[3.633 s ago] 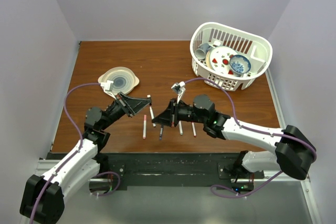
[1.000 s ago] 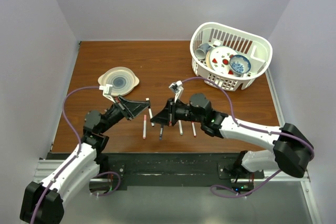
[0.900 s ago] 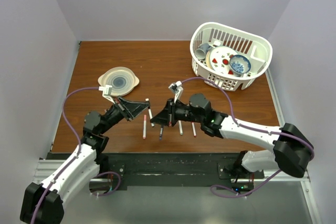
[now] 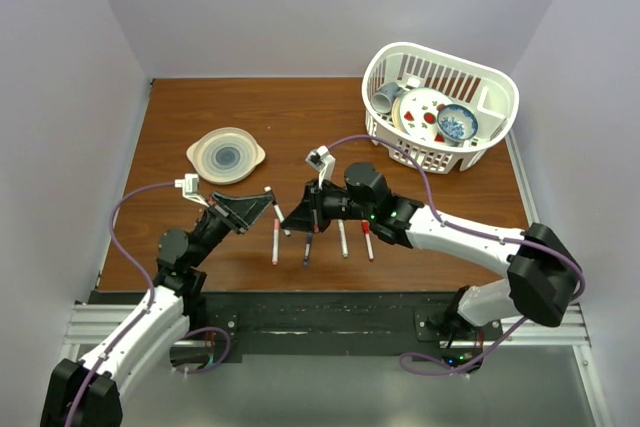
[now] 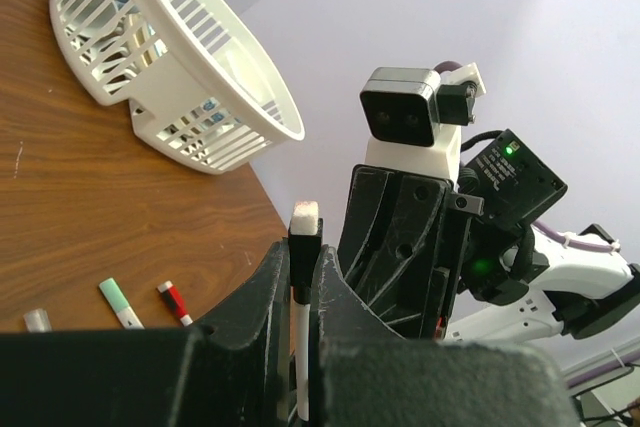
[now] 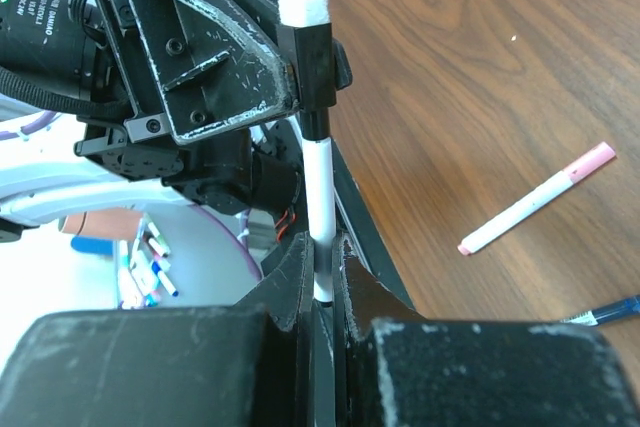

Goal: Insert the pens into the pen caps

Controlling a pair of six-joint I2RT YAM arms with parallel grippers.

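Note:
Both grippers hold one white pen (image 6: 321,182) in the air above the table. My left gripper (image 5: 303,252) is shut on the pen's black cap (image 5: 304,230), which has a white end. My right gripper (image 6: 322,247) is shut on the white barrel, and the cap (image 6: 307,47) sits over the barrel's top end. In the top view the left gripper (image 4: 266,203) and right gripper (image 4: 292,224) meet tip to tip. A pink-capped pen (image 4: 275,242), a blue pen (image 4: 307,247), a green-capped pen (image 4: 342,237) and a red-capped pen (image 4: 367,241) lie on the table in front.
A white basket (image 4: 400,50) holding dishes stands at the back right. A round plate (image 4: 226,155) lies at the back left. The lying pens are just under and near the right gripper. The table's near edge is close in front of them.
Both grippers have shifted a little to the left together. The left arm has pulled back and the right arm has reached after it. The lying pens have not moved.

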